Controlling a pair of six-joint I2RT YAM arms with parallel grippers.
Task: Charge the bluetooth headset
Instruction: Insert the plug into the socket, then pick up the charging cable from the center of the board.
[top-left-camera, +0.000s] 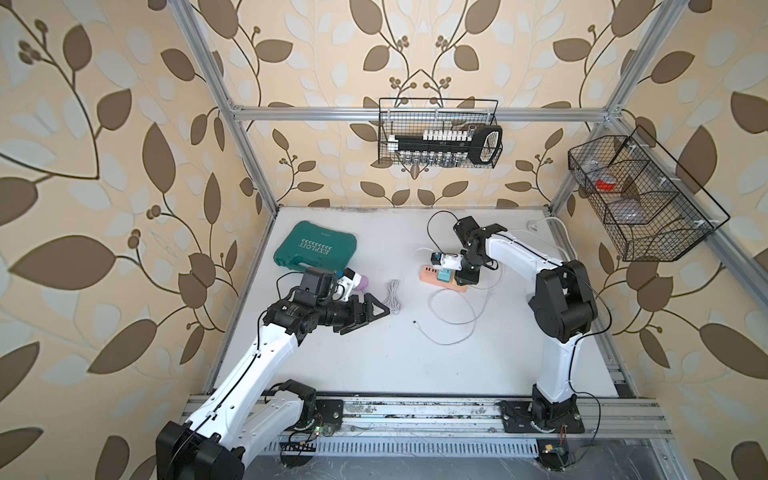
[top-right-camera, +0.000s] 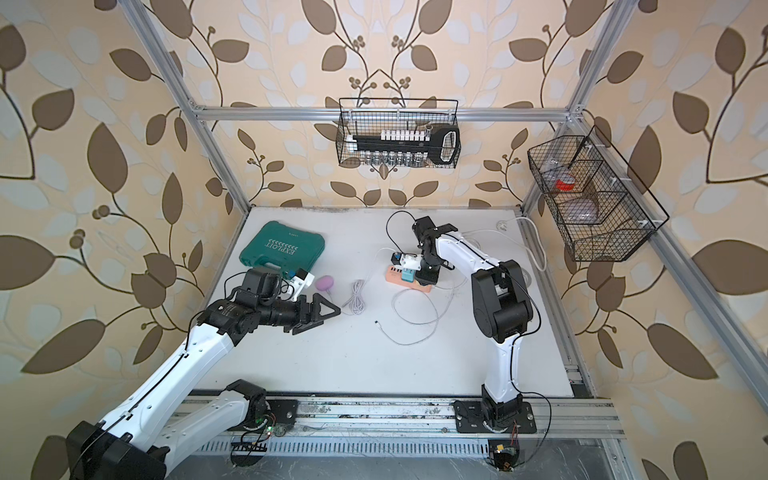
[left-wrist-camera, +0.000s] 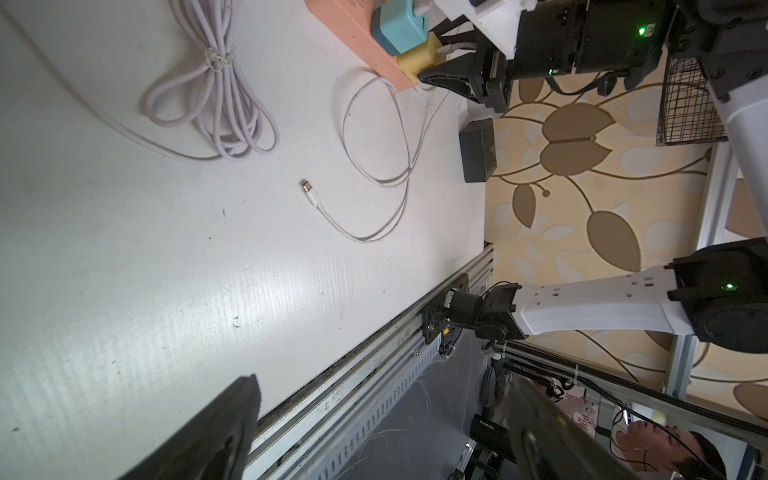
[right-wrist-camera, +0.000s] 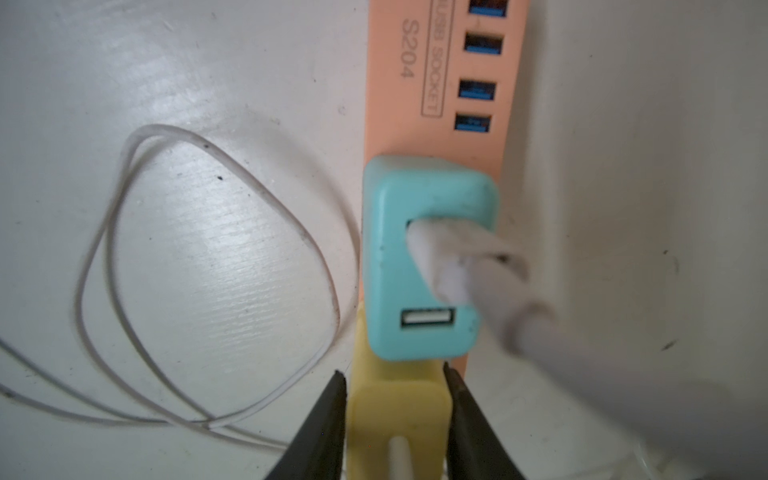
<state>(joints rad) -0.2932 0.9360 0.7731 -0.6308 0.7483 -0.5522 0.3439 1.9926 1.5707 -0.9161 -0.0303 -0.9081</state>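
**Right hand down on the power strip, left hand open by the headset**

The right arm rises from its base to a high elbow. From there the forearm slopes down across the table (top-left-camera: 374, 365), and the wrist bends so the right hand (right-wrist-camera: 395, 371) points down at the end of the orange power strip (right-wrist-camera: 392, 124). Its two black fingers (right-wrist-camera: 320, 432) stand close on either side of a yellow plug (right-wrist-camera: 399, 411). I can't tell whether they pinch it or only flank it. Just past the fingertips, a blue-green charger (right-wrist-camera: 386, 266) sits in the same strip.

The left arm stretches out over the table with the left hand (top-right-camera: 319, 319) turned on its side, spread wide and holding nothing. The purple headset (top-right-camera: 325, 284) lies on the table just beyond that hand's far finger. A bundled cable (top-right-camera: 355, 297) lies a little ahead of the fingertips. A thin white cable (top-left-camera: 453, 316) loops between the two hands.

From above, the right hand's fingertips are hidden under its own wrist. In the right wrist view the yellow plug is cut off at the frame edge, and a thick grey lead (right-wrist-camera: 498, 299) in the charger is blurred.
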